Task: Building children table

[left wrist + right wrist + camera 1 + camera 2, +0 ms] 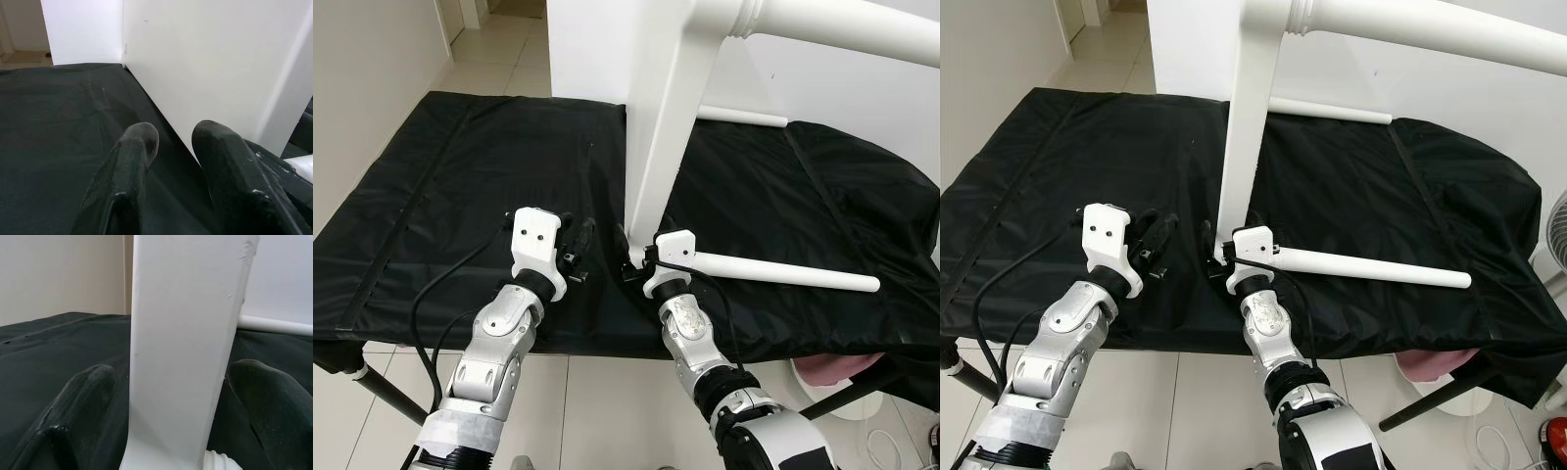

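The white-painted wooden children's table top (651, 127) stands on edge on the black fabric-covered bench (431, 206). One white turned leg (783, 272) runs out from its lower corner, just above the cloth. A second white turned leg (842, 24) projects from the upper corner, and a third (744, 117) lies behind the panel.

The right hand (636, 257) is at the lower corner. In the right wrist view its two black fingers (80, 396) are spread, one on each side of the panel edge, with a gap visible on both sides. They are not clamped on it. The left hand (579, 250) rests just beside the panel's left face, with its fingers (134, 161) slightly parted and holding nothing.

The step in hand appears to be steadying the panel at the leg joint. To do it well:

- Close the right hand squarely on the panel edge, clear of the leg collar.
- Keep the left hand against the panel face as a brace.
- Apply force low down. The panel is tall and narrow-based and could tip.
- Avoid dragging the cloth, which may bunch under the edge.
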Tool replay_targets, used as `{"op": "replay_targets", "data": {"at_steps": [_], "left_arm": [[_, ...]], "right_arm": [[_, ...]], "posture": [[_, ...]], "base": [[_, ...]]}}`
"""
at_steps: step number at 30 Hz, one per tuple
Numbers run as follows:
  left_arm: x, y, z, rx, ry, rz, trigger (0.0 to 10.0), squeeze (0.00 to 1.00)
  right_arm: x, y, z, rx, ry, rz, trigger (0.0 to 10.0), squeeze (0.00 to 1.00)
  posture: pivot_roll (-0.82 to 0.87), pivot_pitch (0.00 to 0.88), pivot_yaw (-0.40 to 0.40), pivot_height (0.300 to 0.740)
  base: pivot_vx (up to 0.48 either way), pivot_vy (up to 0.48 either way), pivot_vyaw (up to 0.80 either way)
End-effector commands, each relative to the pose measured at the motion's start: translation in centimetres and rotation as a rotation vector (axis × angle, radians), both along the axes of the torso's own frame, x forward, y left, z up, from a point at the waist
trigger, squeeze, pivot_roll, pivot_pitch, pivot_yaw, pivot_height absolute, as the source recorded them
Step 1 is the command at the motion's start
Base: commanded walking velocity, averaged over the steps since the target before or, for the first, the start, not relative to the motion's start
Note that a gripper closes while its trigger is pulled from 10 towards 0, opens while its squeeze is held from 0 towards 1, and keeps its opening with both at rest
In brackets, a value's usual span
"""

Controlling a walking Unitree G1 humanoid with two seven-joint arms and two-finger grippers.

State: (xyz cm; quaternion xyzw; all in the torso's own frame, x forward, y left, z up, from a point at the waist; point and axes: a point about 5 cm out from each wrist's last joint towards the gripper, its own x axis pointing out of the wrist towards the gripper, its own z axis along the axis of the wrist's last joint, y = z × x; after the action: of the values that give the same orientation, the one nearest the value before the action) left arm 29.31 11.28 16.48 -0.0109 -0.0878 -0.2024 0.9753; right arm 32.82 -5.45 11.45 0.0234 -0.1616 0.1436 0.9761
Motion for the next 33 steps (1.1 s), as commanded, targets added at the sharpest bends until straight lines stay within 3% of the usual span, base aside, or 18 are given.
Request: {"op": "replay_targets", "data": {"at_steps": [1,10,17,21,33], "left_arm": [[-0.1,-0.2,0.3,0.003,-0.006,-0.034,10.0,0.00],[0.0,-0.1,0.4,0.008,-0.012,-0.031,10.0,0.00],[0.1,0.0,0.4,0.009,-0.014,-0.031,10.0,0.00],[0.2,-0.4,0.4,0.012,-0.019,-0.046,10.0,0.00],[0.4,-0.5,0.4,0.032,-0.020,-0.059,10.0,0.00]], "right_arm": [[-0.2,0.3,0.0,0.025,0.000,0.005,10.0,0.00],[-1.2,-0.2,0.0,0.011,-0.046,0.063,10.0,0.00],[-2.4,-1.8,-0.3,-0.034,-0.066,0.116,10.0,0.00],[-3.1,-3.8,-0.4,-0.074,-0.086,0.102,10.0,0.00],[-3.8,-6.2,-0.3,-0.114,-0.074,0.081,10.0,0.00]], "posture": [[0.03,0.000,-0.051,0.740],[0.03,0.000,-0.054,0.740],[0.02,0.000,-0.051,0.740],[0.00,0.000,-0.042,0.740],[-0.01,0.000,-0.032,0.740]], "base": [[0.000,0.000,0.00],[0.000,0.000,0.00],[0.000,0.000,0.00],[0.000,0.000,0.00],[0.000,0.000,0.00]]}}
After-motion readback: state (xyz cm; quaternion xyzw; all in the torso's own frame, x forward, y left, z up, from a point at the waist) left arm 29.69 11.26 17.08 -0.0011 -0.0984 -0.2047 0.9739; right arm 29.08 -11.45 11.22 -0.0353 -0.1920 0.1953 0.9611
